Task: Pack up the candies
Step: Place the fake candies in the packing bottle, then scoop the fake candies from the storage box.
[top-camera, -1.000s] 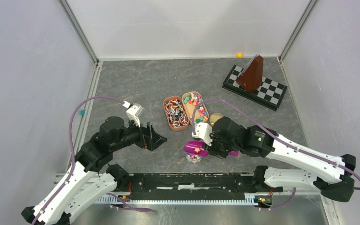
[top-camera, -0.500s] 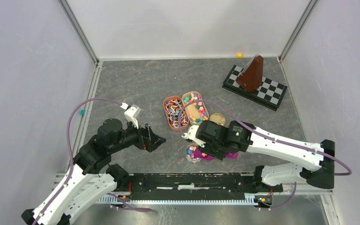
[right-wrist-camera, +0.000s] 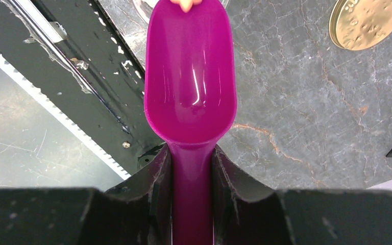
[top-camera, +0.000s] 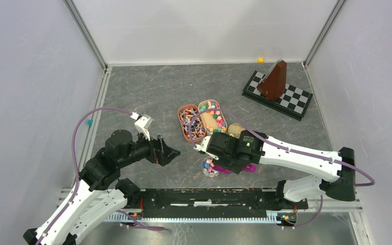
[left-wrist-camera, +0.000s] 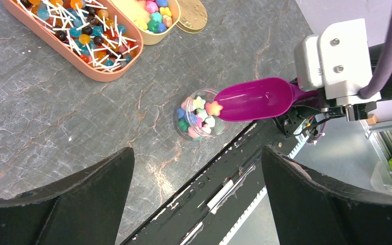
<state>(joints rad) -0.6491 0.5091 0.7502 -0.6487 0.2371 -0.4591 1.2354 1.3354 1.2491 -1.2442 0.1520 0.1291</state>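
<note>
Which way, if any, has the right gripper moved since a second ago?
Yes: the right gripper, gripping the scoop, moved slightly down in the top view.

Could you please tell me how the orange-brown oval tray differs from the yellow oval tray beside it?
The orange-brown tray holds lollipops on white sticks, whereas the yellow tray holds loose star candies. The orange-brown tray looks full from end to end, while the yellow tray shows some bare floor. Both are oval, open-topped and lie side by side.
</note>
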